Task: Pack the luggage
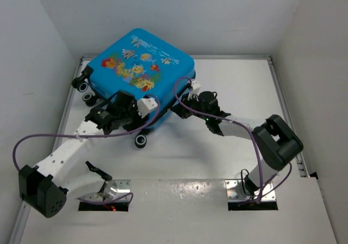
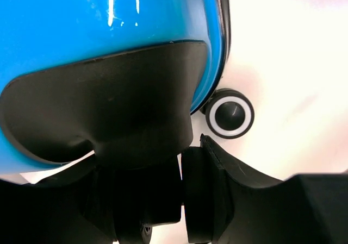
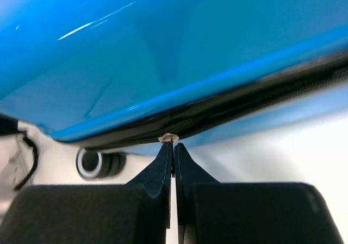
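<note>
The luggage (image 1: 142,64) lies closed on the desk (image 1: 217,162), right ahead of both tools. The left tool (image 2: 155,157) clamps its black corner fitting (image 2: 125,108), and the right tool (image 3: 173,146) is pinched closed against the zipper band (image 3: 244,100). I'd say a tug from either could skid the glossy case or slip the tips off.

The white table (image 1: 228,146) bears the blue fish-printed luggage (image 1: 141,59), print side up, toward its far-left corner.
</note>
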`<action>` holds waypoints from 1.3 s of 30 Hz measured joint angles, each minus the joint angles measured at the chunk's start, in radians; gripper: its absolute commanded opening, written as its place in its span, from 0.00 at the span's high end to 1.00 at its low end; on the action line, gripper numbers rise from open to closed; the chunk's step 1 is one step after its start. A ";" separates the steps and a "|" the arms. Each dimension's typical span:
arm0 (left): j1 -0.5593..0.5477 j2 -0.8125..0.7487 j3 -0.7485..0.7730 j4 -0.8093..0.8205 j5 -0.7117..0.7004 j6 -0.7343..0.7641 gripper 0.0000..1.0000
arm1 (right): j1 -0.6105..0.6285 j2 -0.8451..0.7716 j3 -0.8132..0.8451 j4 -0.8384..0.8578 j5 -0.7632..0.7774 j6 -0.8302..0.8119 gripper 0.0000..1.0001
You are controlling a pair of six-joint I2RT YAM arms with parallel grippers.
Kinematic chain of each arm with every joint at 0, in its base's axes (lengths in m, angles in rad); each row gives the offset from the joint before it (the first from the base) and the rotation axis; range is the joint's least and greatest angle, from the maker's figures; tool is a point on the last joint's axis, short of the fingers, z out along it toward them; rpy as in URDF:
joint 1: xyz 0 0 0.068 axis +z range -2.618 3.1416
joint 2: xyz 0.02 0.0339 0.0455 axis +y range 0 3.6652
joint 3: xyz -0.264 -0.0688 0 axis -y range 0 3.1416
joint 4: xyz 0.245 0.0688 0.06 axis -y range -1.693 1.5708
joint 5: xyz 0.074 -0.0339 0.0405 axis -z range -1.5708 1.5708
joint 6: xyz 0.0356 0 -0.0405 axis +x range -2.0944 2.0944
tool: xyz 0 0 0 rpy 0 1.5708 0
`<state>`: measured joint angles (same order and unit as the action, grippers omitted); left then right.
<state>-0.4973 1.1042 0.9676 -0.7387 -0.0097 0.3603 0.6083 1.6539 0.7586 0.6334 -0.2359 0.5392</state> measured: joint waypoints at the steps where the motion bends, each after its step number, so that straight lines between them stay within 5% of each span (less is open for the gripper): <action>1: 0.002 -0.019 -0.008 -0.017 0.014 0.036 1.00 | 0.000 -0.028 -0.025 -0.008 -0.008 -0.003 1.00; 11: 0.135 -0.037 -0.017 -0.092 0.151 0.235 1.00 | -0.047 -0.232 -0.179 -0.097 0.084 -0.138 1.00; 21: 0.344 -0.013 -0.018 -0.100 0.301 0.432 1.00 | -0.236 -0.302 -0.267 -0.089 0.106 -0.271 1.00; 28: 0.543 0.010 -0.066 -0.024 0.414 0.698 1.00 | -0.363 -0.239 -0.206 -0.080 0.090 -0.268 1.00; 39: 0.768 0.269 0.040 0.097 0.504 0.949 1.00 | -0.399 0.019 0.012 -0.044 -0.065 -0.133 1.00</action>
<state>0.2710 1.3727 1.0077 -0.6415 0.4938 1.3094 0.2092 1.6726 0.7708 0.5896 -0.3012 0.4061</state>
